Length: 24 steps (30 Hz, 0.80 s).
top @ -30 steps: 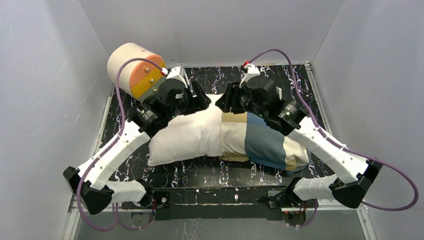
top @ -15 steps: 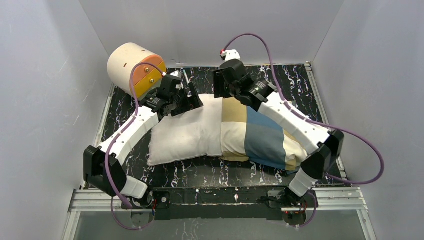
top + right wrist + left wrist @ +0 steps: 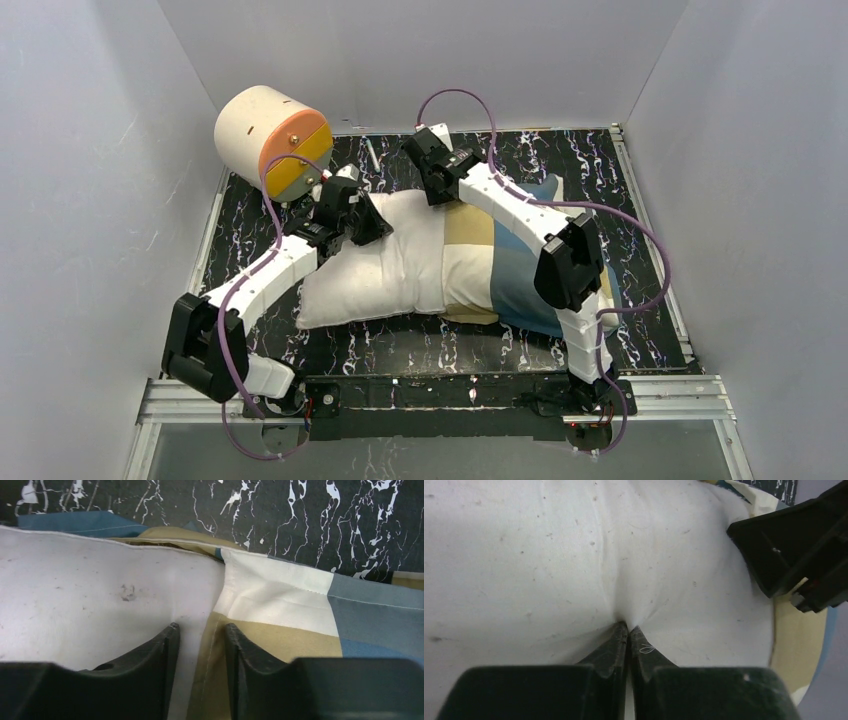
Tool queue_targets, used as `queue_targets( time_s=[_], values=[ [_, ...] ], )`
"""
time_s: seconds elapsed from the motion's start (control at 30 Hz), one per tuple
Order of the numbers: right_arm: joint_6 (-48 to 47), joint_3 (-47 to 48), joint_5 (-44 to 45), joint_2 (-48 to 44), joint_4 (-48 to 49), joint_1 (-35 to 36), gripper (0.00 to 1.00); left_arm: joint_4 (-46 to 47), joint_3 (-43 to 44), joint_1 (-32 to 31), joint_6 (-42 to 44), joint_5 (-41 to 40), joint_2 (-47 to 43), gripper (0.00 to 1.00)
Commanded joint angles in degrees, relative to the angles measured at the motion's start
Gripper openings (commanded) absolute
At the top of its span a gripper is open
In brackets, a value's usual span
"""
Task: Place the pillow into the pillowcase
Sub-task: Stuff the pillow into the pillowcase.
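Observation:
The white pillow [image 3: 370, 265] lies across the table with its right half inside the blue, tan and cream pillowcase [image 3: 525, 280]. My left gripper [image 3: 366, 222] sits at the pillow's far left part. In the left wrist view it [image 3: 628, 626] is shut, pinching a fold of the pillow [image 3: 549, 555], and a strip of pillowcase [image 3: 799, 645] shows at the right. My right gripper [image 3: 437, 186] is at the far edge by the case opening. In the right wrist view it [image 3: 200, 628] is open, straddling the tan hem of the pillowcase [image 3: 280, 595] beside the bare pillow [image 3: 90, 590].
A cream cylinder with an orange end [image 3: 268, 135] stands at the back left, close to my left arm. A thin pen-like stick [image 3: 372, 152] lies on the black marbled table [image 3: 600, 160] behind the pillow. Grey walls enclose the table on three sides.
My left gripper dropped onto the pillow and shut on its fabric. My right gripper swung left to the case's hem at the far edge, its elbow folding over the pillowcase.

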Motion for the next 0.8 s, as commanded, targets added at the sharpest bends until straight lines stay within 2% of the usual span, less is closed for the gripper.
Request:
queue_targets(
  time_s=[0.0, 0.07, 0.13, 0.17, 0.3, 0.5, 0.67, 0.7, 0.77],
  values=[
    [-1.1, 4.6, 3.4, 0.6, -5.1, -0.3, 0.36, 1.1, -3.7, -0.6, -2.9, 5.4, -3.2, 0.0],
    [-2.1, 5.2, 3.7, -0.1, -4.0, -0.3, 0.16, 2.9, -4.9, -0.6, -3.8, 6.6, -5.6, 0.0],
    [-4.0, 5.5, 2.7, -1.8, -1.7, -0.3, 0.04, 3.1, -4.9, -0.6, -4.5, 7.7, -7.1, 0.0],
    [-5.3, 5.5, 0.9, -2.7, -0.1, -0.3, 0.01, 3.2, -4.7, -0.6, -4.8, 8.1, -7.8, 0.0],
    [-8.0, 4.5, -8.3, -5.9, 6.2, 0.6, 0.01, 3.7, -3.3, -0.6, -6.9, 8.7, -9.7, 0.0],
    [-7.3, -0.2, -13.3, -11.4, 14.7, 1.8, 0.01, 5.0, -0.8, -0.7, -7.5, 10.0, -8.4, 0.0],
    [-6.8, -1.9, -17.2, -11.8, 16.3, 1.8, 0.04, 6.2, -1.4, -0.7, -8.4, 9.9, -7.5, 0.0],
    [-6.8, -2.5, -17.6, -11.9, 16.4, 1.8, 0.06, 6.6, -1.8, -0.8, -8.6, 9.7, -7.6, 0.0],
    [-6.8, -5.3, -16.8, -12.8, 18.0, 1.8, 0.17, 7.0, -2.9, -1.0, -8.9, 9.9, -8.0, 0.0]
  ],
)
